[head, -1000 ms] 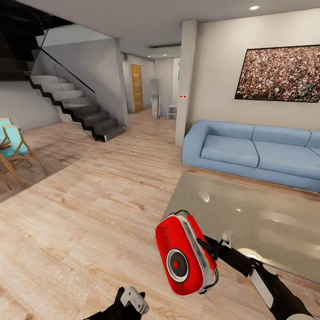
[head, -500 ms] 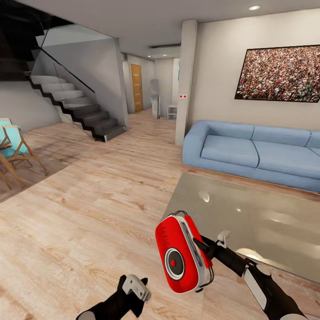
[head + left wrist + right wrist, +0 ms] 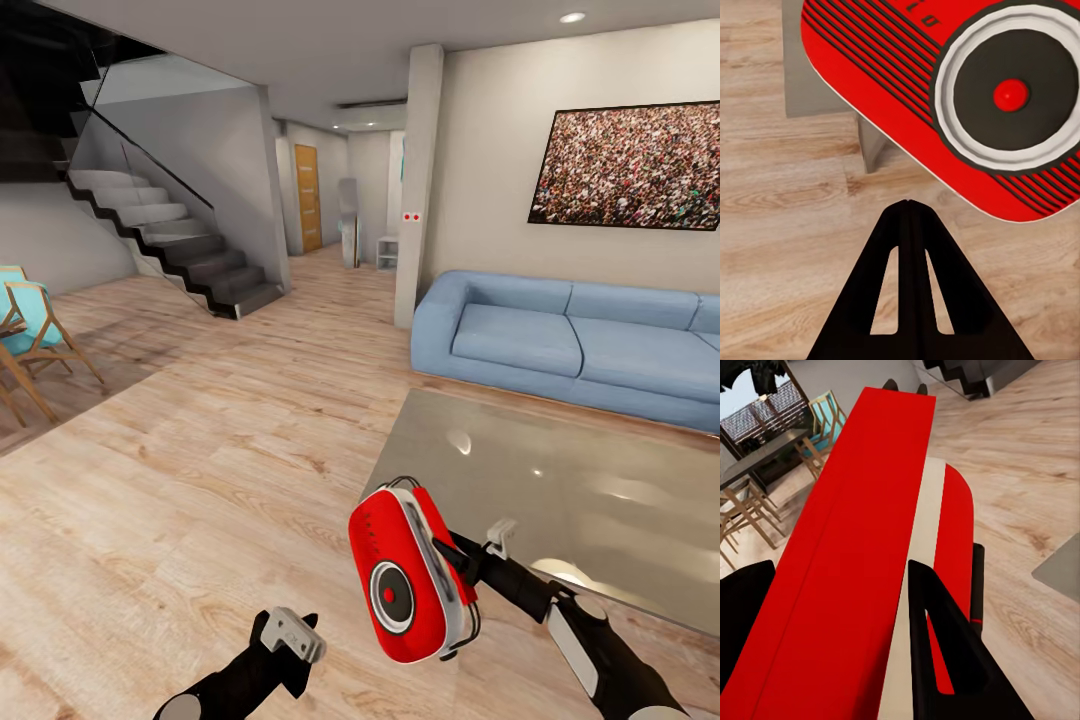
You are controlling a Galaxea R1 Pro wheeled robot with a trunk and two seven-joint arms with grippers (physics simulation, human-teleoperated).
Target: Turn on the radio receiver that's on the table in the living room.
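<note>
Both fingers of the right gripper clamp the red radio receiver, held in the air just off the glossy grey table. The left gripper, fingers pressed together, points at its dial.

One red radio receiver, one glossy grey table, one blue sofa, one framed picture on the wall, one staircase, one wooden door, two wooden chairs with turquoise seats, two robot arms
</note>
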